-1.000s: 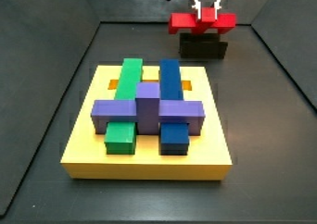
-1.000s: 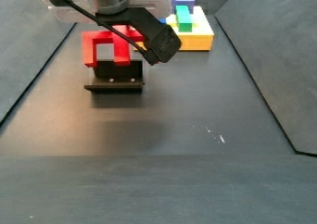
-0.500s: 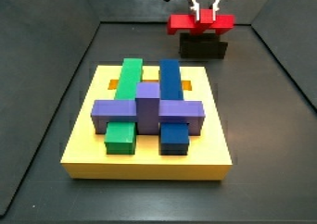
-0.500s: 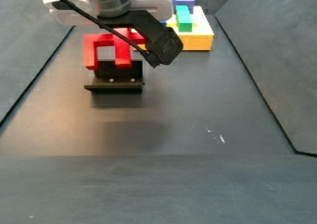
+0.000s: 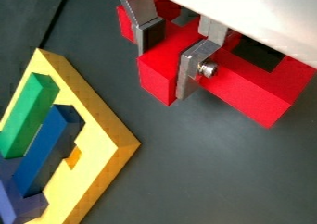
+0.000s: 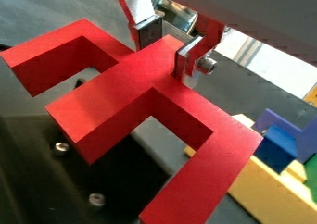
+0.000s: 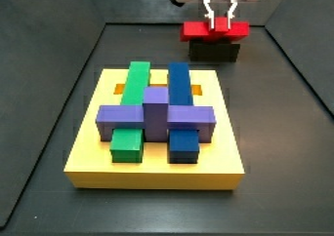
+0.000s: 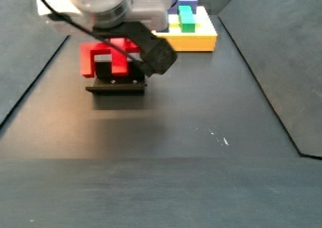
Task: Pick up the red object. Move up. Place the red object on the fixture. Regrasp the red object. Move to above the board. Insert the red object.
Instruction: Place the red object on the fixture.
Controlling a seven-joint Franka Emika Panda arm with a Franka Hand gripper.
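Observation:
The red object (image 7: 213, 30) hangs just above the fixture (image 7: 216, 52) at the far end of the floor, its legs hanging down over the black block in a side view (image 8: 101, 60). My gripper (image 7: 216, 19) comes down from above and is shut on its top stub. In both wrist views the silver fingers (image 5: 191, 67) (image 6: 190, 57) press on the stub of the red object (image 5: 242, 87) (image 6: 118, 93) from both sides, with the gripper (image 5: 171, 50) (image 6: 168, 46) centred over it. The fixture (image 8: 116, 85) (image 6: 69, 177) lies beneath. The yellow board (image 7: 156, 164) sits nearer the camera.
The board (image 8: 191, 40) (image 5: 109, 126) carries green (image 7: 135, 82), blue (image 7: 179, 82) and purple (image 7: 156, 115) blocks, with an open slot between the long bars. Dark walls line the floor on both sides.
The gripper has come down with the red object, which hung just above the fixture before and is now closer to it.

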